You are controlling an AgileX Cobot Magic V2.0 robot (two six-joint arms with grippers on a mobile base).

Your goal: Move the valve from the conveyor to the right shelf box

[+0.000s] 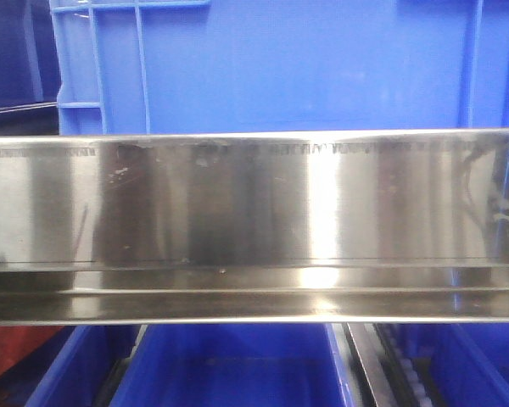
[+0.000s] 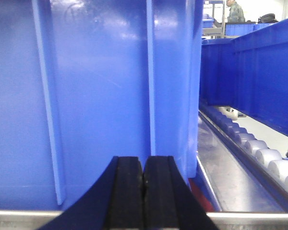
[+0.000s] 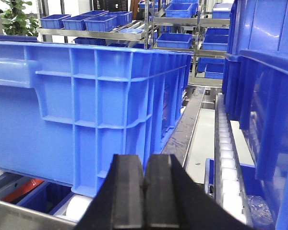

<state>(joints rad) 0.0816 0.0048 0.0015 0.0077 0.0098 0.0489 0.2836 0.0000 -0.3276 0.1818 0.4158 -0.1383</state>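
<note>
The valve and the conveyor are out of view. The shelf's shiny steel front rail (image 1: 254, 225) fills the middle of the front view, with a blue box (image 1: 280, 64) above it and blue bins (image 1: 229, 365) below. My left gripper (image 2: 143, 167) is shut and empty, close in front of a blue box wall (image 2: 96, 96), above a steel rail (image 2: 249, 218). My right gripper (image 3: 144, 165) is shut and empty, facing the corner of a large blue box (image 3: 86, 100) on the shelf rollers.
White roller tracks (image 2: 264, 153) run beside the box in the left wrist view and beside the right gripper (image 3: 228, 153). More blue boxes (image 3: 264, 96) stand to the right. Further steel racks with blue bins (image 3: 91, 21) stand at the back. A red part (image 3: 21, 188) shows below.
</note>
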